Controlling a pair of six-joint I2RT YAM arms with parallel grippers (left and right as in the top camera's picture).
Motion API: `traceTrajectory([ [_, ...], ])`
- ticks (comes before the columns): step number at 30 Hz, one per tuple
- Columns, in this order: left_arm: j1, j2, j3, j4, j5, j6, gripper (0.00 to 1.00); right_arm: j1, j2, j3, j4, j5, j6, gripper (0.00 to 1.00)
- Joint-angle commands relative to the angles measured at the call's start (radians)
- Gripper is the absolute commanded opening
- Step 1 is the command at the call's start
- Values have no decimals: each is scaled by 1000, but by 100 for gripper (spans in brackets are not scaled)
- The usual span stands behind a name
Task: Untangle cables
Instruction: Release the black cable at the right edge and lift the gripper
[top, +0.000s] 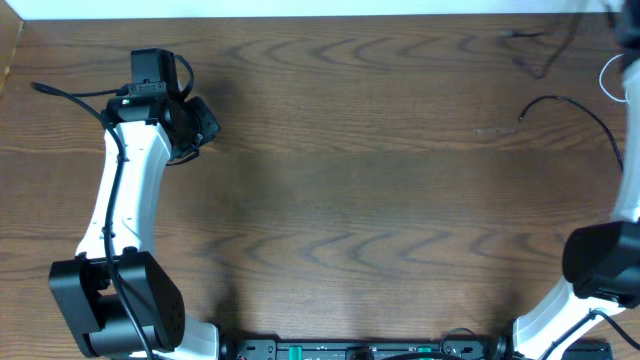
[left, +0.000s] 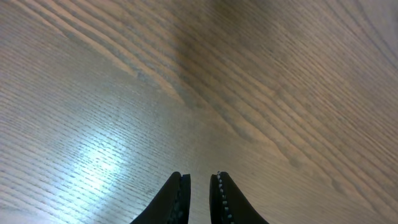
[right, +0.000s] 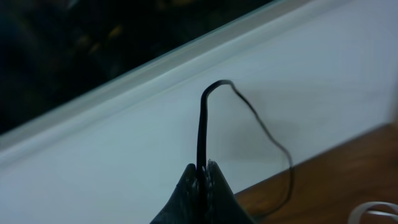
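Reading left to right: left gripper (left: 199, 186) hangs over bare wood of the table (top: 350, 200), jaws barely ajar with a thin slit between the fingertips and nothing in it. At far right in the overhead view, the black cable (top: 575, 105) lies in an arc on the wood, plug end pointing left and the run curving to the right edge. The white cable (top: 607, 80) shows as a small loop at that edge, near the arc. Right gripper (right: 202, 169) is clamped tight on the black cable. The cord rises from the fingertips, bends over and drops right toward the table.
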Motion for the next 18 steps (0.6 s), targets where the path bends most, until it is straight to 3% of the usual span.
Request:
traceTrajectory([
  [1,1,0,-12,10,-13,-9,17,-47,16,4,11,55,53,1],
  [11,1,16,-14,11,-13,-8,17,-154,150,3,-73,98,49,4],
  [13,1,18,-14,12,-13,-9,17,-172,170,3,-112,98,49,13],
  [15,1,19,-14,14,-13,-9,17,-187,182,3,-154,98,48,33],
  [18,1,20,-14,23,-13,-9,17,-209,183,3,-220,99,48,52],
])
